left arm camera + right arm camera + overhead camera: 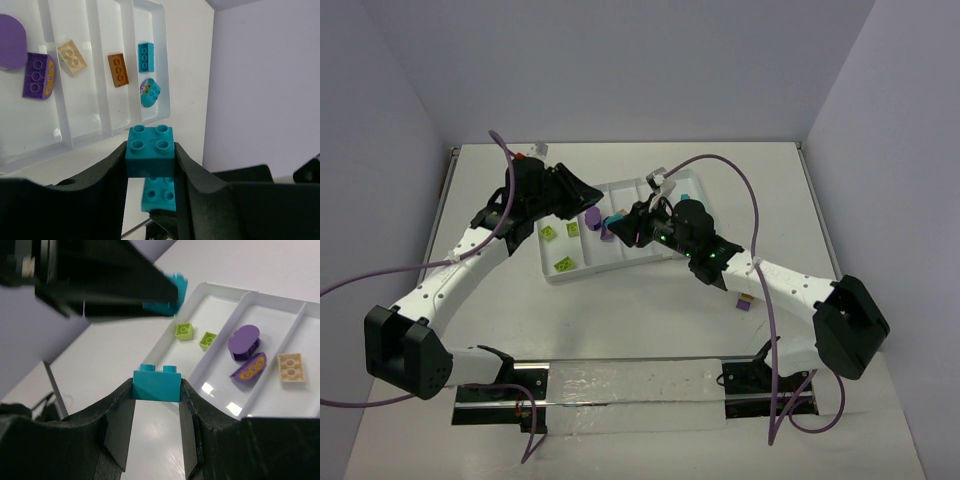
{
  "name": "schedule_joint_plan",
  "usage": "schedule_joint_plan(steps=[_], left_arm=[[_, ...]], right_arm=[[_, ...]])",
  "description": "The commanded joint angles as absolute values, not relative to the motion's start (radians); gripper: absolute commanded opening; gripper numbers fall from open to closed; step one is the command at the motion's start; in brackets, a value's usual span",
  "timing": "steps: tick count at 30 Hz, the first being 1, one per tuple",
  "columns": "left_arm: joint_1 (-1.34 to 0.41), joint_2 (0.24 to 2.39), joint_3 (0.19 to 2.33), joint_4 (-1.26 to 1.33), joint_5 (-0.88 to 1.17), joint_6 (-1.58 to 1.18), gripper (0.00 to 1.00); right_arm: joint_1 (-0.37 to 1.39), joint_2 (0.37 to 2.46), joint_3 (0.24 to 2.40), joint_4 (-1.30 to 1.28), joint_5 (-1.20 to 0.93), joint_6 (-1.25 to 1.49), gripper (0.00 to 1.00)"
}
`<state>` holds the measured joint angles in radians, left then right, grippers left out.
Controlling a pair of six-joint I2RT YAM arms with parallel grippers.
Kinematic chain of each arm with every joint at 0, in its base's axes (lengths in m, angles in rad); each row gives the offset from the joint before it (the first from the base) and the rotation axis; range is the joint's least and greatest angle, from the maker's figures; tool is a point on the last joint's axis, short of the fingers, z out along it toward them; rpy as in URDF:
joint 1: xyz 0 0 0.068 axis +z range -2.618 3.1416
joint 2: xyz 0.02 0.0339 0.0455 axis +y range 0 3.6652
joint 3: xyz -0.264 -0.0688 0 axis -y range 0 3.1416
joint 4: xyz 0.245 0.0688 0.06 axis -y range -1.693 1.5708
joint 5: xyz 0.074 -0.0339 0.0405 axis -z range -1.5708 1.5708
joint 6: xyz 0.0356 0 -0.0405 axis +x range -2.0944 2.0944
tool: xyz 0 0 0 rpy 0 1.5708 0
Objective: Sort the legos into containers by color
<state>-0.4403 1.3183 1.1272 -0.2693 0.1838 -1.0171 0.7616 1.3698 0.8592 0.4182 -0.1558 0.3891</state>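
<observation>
Your left gripper (150,156) is clamped on a square teal brick (150,144). The jaws press its two side faces, so the studs point up and it can go down flat. Your right gripper (156,392) holds a second teal brick (156,385) in the same way, jaws tight on its sides. Both bricks hang in the air, near each other but apart, above or just beside the left part of the tray (85,110); I cannot tell which. I judge they belong in the compartment at the right end, where a long teal brick (146,56) and a rounded teal piece (150,93) lie. A small purple brick (745,303) is unsorted on the table (650,320) near your right arm. I see no brand and no readable writing. The purple wedge (37,75) and the rounded teal piece have only printed patterns.
</observation>
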Motion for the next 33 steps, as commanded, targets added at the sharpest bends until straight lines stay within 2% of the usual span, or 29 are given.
schedule_joint_plan(steps=[1,5,8,9,15,18,24,28,33], left_arm=[[-0.411,1.281,1.120,-0.206,0.231,-1.038,0.00],[-0.410,1.291,1.117,-0.199,0.235,-1.028,0.00],[-0.416,1.309,1.120,-0.203,0.240,-1.010,0.00],[-0.424,1.319,1.126,-0.209,0.238,-1.001,0.00],[-0.485,1.400,1.171,-0.232,0.245,-0.965,0.00],[-0.511,1.448,1.198,-0.238,0.246,-0.955,0.00],[-0.542,1.535,1.295,-0.261,0.256,-0.930,0.00],[-0.555,1.598,1.361,-0.276,0.259,-0.922,0.00],[-0.565,1.670,1.442,-0.288,0.279,-0.918,0.00]], right_arm=[[0.767,1.272,0.809,0.377,-0.150,0.234,0.00],[0.742,1.230,0.820,0.284,0.002,0.243,0.00],[0.667,1.239,0.862,0.166,0.090,0.297,0.00],[0.593,1.252,0.871,0.136,0.096,0.347,0.00],[0.335,1.388,0.967,0.030,0.005,0.455,0.00],[0.309,1.499,1.038,-0.030,-0.017,0.445,0.00],[0.293,1.679,1.200,-0.068,-0.023,0.426,0.09],[0.291,1.774,1.292,-0.090,-0.013,0.419,0.27],[0.290,1.883,1.408,-0.131,-0.012,0.408,0.58]])
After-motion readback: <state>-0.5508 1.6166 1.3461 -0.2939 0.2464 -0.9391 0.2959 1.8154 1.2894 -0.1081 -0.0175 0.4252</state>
